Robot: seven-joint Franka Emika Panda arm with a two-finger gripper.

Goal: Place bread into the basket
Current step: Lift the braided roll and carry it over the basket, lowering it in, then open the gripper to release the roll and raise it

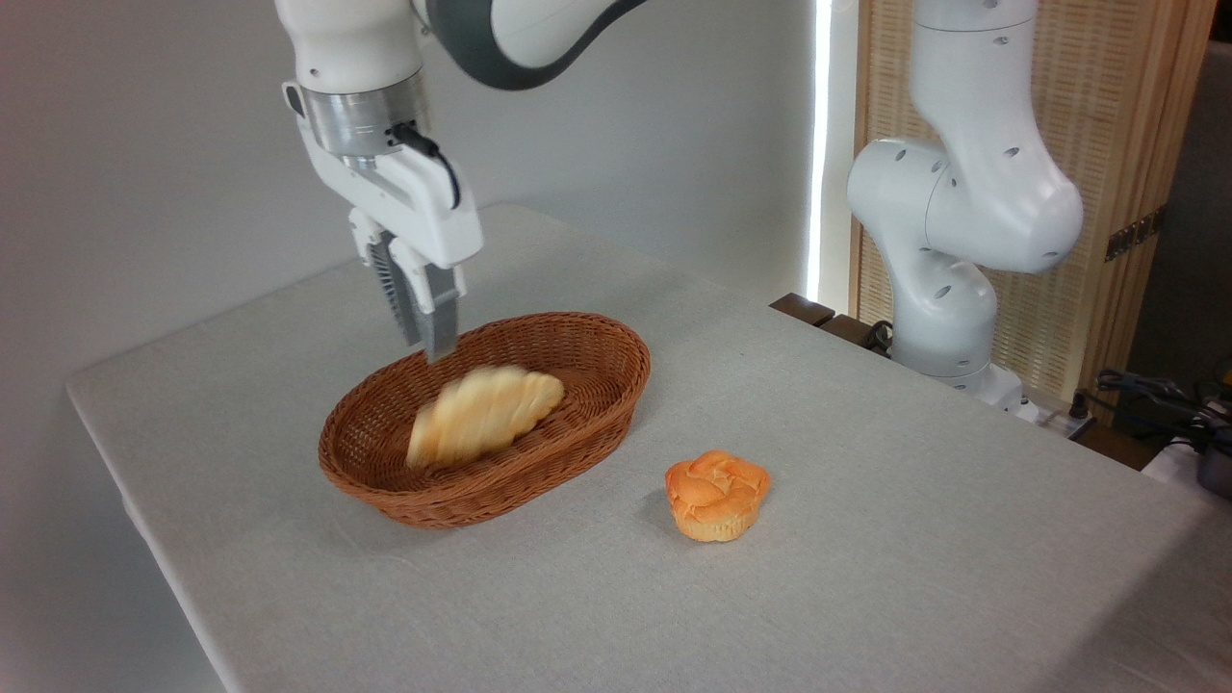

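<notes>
You see the bread [484, 416], motion-blurred, inside the basket [587, 438]; the gripper [430, 348] above holds nothing, its finger gap unclear; no writing readable.

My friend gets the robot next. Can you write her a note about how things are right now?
Gripper: above the basket's back rim, holding nothing; whether the fingers are open or shut is unclear.
Bread: blurred, inside the basket, apparently just dropped and possibly not settled.
Bun: on the table, right of the basket, untouched.
Done: the bread looks in.
Left: check it settles, lift the arm clear.
</notes>
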